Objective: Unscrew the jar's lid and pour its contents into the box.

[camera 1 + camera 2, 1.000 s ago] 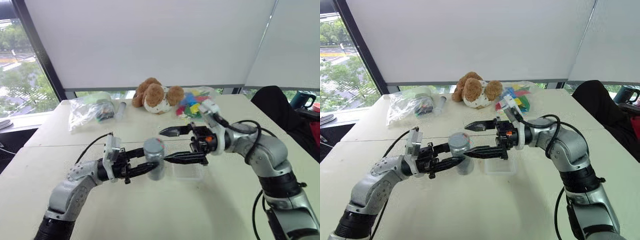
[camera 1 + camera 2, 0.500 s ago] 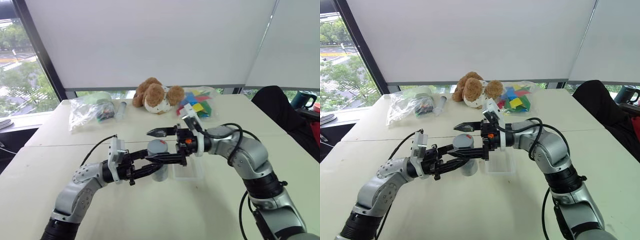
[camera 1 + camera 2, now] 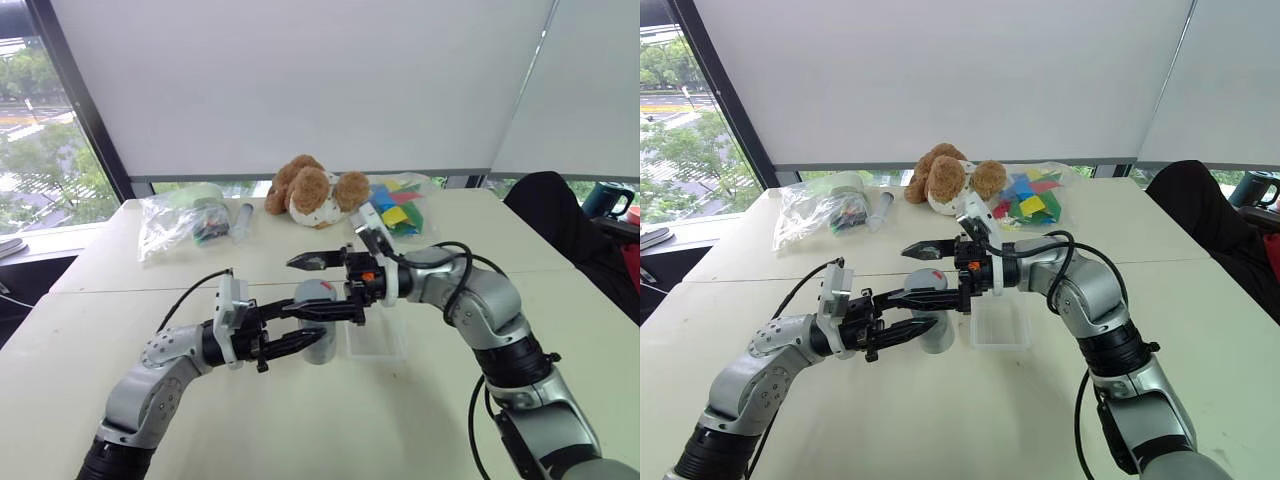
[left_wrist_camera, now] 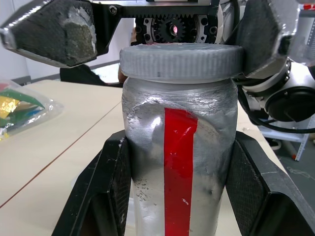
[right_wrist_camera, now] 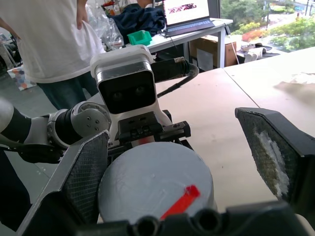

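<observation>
The silvery jar (image 4: 179, 162) with its red stripe is held upright in the air over mid-table, and my left gripper (image 3: 305, 328) is shut on its body, a finger pad (image 4: 115, 189) pressed to each side. The grey ribbed lid (image 4: 182, 61) is on top of the jar. My right gripper (image 3: 290, 288) reaches in level from the right, open, its fingers (image 5: 86, 172) straddling the lid (image 5: 155, 184) with a wide gap on one side only. The clear box (image 3: 378, 335) lies on the table just right of the jar. The contents are hidden inside the jar.
At the table's far side sit a brown teddy bear (image 3: 310, 190), a bag of colourful blocks (image 3: 395, 205), a clear bag (image 3: 180, 220) and a clear tube (image 3: 243, 220). A dark chair (image 3: 560, 210) stands off the right edge. A person (image 5: 54, 44) stands beyond the table.
My right gripper has moved left, from beside the jar to around its lid, still open. The left gripper has kept its hold on the jar in place.
</observation>
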Tool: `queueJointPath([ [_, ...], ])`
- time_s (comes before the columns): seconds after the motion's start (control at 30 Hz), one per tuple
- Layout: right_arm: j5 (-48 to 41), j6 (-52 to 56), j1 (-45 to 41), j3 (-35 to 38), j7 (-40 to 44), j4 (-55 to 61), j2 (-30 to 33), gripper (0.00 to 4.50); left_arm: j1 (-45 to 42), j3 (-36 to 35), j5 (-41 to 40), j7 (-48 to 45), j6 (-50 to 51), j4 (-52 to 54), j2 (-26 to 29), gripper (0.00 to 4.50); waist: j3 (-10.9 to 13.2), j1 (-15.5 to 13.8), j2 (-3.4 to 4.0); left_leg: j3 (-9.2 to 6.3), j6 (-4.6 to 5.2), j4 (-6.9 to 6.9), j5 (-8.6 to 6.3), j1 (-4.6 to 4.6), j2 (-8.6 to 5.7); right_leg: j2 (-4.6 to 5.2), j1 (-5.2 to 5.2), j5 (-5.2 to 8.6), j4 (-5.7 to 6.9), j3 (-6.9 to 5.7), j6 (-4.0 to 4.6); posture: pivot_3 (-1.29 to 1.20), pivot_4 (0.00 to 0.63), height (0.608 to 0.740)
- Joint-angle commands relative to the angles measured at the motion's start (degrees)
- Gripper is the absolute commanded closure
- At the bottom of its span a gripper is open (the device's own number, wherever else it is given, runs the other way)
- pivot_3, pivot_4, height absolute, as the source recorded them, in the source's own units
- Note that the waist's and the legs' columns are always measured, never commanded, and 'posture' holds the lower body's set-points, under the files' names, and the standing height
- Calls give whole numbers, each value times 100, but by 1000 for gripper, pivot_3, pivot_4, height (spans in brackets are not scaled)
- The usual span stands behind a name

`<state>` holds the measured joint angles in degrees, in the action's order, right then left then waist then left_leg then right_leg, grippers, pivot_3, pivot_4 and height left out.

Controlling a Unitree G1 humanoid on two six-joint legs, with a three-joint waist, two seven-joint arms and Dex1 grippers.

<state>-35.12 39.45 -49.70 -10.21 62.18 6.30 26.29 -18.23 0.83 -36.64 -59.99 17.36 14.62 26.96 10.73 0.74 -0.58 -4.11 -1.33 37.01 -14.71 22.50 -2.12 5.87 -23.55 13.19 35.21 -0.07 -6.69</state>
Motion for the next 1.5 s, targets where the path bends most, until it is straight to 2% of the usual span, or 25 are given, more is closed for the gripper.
queueJointPath([
  [0.03,55,-148,29,410,30,-123,289,44,-65,-54,-72,-148,-153,246,28,2465,0,-6,0,0,0,0,0,0,0,0,0,0,0,0,0,0,150,740],
  [0.43,-96,-342,454,743,477,-219,785,44,-91,-102,-3,-167,-205,149,28,2465,1,-7,1,1,0,0,0,0,0,0,1,0,-1,-1,0,0,150,740],
  [0.63,-753,74,510,1022,683,226,777,44,-80,-133,38,-207,-208,139,33,2465,1,-6,1,1,0,0,0,0,1,0,1,0,-2,0,0,0,150,740],
  [0.8,-1036,382,381,887,557,634,666,44,-84,-141,50,-217,-197,131,34,2465,1,-4,1,-1,0,-1,0,0,2,0,1,0,-2,-1,0,0,150,740],
  [1.13,-30,-255,-152,111,153,245,42,44,-120,-65,81,-206,-206,81,-27,2465,1,-9,1,-1,0,-1,0,0,1,0,1,0,-1,-1,0,0,150,740],
  [1.5,286,-357,-404,23,180,-266,-112,44,-76,-28,99,-135,-247,92,-46,2465,1,1,1,-2,0,-2,0,1,-1,0,-1,0,-1,-1,0,0,150,740],
])
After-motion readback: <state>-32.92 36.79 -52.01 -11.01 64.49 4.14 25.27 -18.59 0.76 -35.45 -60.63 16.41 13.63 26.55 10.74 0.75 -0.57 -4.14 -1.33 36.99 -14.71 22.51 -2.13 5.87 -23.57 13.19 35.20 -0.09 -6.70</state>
